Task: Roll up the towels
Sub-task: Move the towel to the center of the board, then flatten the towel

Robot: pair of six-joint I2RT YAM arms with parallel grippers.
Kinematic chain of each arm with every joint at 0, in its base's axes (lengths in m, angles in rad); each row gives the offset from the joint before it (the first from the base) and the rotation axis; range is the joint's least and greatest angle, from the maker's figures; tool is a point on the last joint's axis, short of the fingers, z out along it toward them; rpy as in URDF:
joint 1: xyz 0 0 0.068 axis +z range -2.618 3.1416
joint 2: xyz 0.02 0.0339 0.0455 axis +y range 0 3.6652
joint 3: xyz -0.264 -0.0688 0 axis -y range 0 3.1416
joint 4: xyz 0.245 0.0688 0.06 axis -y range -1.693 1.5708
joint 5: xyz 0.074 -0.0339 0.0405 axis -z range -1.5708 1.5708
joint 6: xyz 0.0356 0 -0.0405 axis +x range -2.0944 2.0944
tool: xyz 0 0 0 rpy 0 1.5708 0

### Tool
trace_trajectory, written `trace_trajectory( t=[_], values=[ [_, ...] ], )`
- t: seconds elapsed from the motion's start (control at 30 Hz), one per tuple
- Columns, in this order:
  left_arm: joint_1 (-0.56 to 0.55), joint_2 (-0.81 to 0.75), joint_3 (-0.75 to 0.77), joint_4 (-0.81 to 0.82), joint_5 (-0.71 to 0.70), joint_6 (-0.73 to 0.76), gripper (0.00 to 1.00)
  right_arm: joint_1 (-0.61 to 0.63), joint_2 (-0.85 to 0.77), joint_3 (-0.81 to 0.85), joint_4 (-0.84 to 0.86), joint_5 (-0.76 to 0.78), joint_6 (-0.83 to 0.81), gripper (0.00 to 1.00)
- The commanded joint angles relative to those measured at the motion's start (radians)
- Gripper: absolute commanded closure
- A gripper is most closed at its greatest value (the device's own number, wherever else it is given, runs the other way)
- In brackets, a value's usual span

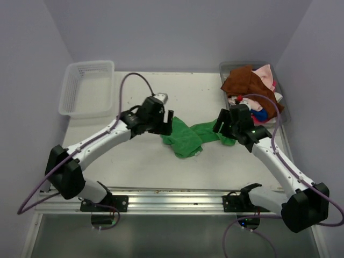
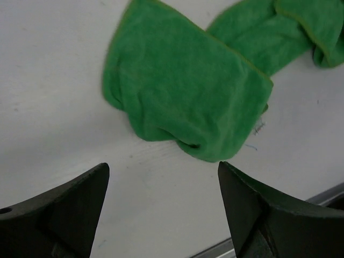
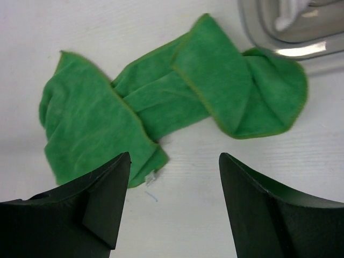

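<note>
A bright green towel (image 1: 189, 138) lies crumpled and twisted on the white table between the two arms, also seen as the green towel (image 2: 183, 80) and the green towel (image 3: 161, 102). My left gripper (image 1: 167, 124) hovers at its left end, open and empty, its fingers (image 2: 80, 199) over bare table. At the towel's right end my right gripper (image 1: 221, 124) also stands open with nothing between its fingers (image 3: 105, 183). More towels, rust brown (image 1: 244, 80), pale pink (image 1: 265, 73) and other colours, are heaped in the grey tray (image 1: 283, 110) at back right.
A white mesh basket (image 1: 86, 86) stands at the back left. The tray's corner (image 3: 290, 37) shows just beyond the green towel. A metal rail (image 1: 172, 196) runs along the table's near edge. Walls close in on three sides.
</note>
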Motion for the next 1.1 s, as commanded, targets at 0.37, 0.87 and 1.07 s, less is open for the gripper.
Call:
trace_trajectory(
  t=[0.37,0.87,1.07],
  values=[
    [-0.345,0.514,0.261,0.015,-0.182,-0.029,0.29,-0.373,-0.005,-0.091,-0.038,-0.27,-0.038,0.27],
    [0.047,0.131,-0.147,0.144,-0.066,0.019,1.0,-0.248,0.004,-0.166,0.018,-0.242,-0.013,0.26],
    [0.101,0.103,-0.12,0.071,-0.129,0.036,0.43,-0.135,0.059,-0.154,0.05,-0.209,0.016,0.26]
  ],
)
